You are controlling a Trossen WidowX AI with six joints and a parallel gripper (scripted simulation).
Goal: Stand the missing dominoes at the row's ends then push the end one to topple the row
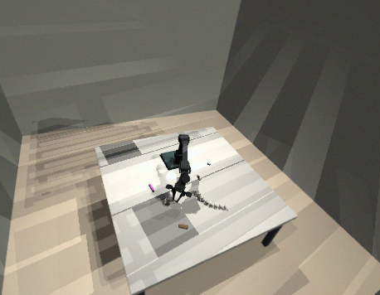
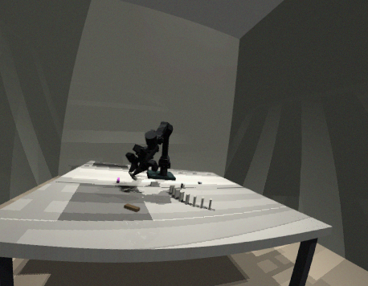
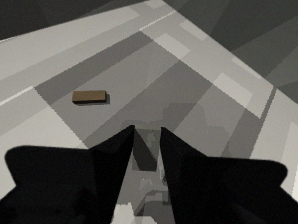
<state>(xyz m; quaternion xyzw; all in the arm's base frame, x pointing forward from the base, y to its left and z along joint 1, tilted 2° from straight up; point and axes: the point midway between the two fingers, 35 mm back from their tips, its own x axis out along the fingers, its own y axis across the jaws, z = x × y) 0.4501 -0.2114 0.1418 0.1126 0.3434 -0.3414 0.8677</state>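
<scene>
My gripper (image 1: 174,201) (image 2: 132,177) (image 3: 147,130) is shut on a grey domino (image 3: 145,153), which shows between the fingertips in the wrist view. The gripper is low over the table, left of the row in the top and exterior views; whether the domino touches the table cannot be told. A curved row of several grey standing dominoes (image 2: 187,199) runs toward the right front, apart from the gripper. It looks small and dark in the top view. A small dark piece (image 1: 198,177) (image 2: 182,185) lies behind the row; its kind is unclear.
A brown block (image 1: 183,226) (image 2: 132,207) (image 3: 90,96) lies in front of the gripper. A magenta stick (image 1: 151,187) (image 2: 118,180) lies to the left. A tiny object (image 1: 208,164) (image 2: 199,182) lies farther back at the right. The arm's dark teal base plate (image 1: 168,161) is at the back.
</scene>
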